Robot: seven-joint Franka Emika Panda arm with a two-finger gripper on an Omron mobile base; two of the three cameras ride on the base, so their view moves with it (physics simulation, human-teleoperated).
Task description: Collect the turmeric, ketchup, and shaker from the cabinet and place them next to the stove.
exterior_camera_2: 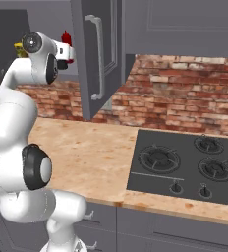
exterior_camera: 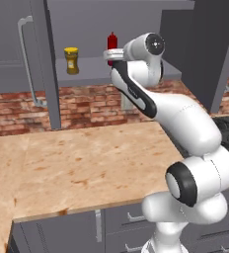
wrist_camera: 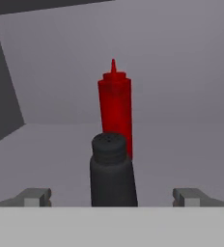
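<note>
In the hand view the black shaker [wrist_camera: 112, 170] stands upright on the cabinet shelf [wrist_camera: 46, 144], close in front of me. My gripper [wrist_camera: 112, 198] is open, one fingertip [wrist_camera: 34, 197] on each side of the shaker, neither touching it. The red ketchup [wrist_camera: 115, 111] stands right behind the shaker. From the left base view the turmeric [exterior_camera: 71, 60] sits further left on the same shelf, and the ketchup [exterior_camera: 112, 41] shows just above my hand. The stove [exterior_camera_2: 189, 165] lies in the counter at the right, below the cabinet [exterior_camera_2: 99, 54].
An open cabinet door with a long curved handle [exterior_camera: 26, 62] hangs to the left of the shelf, and another door [exterior_camera_2: 94, 59] stands open on the right. The wooden counter [exterior_camera: 77, 163] runs below, backed by a brick wall [exterior_camera_2: 185, 93], with grey drawers [exterior_camera: 131, 217] underneath.
</note>
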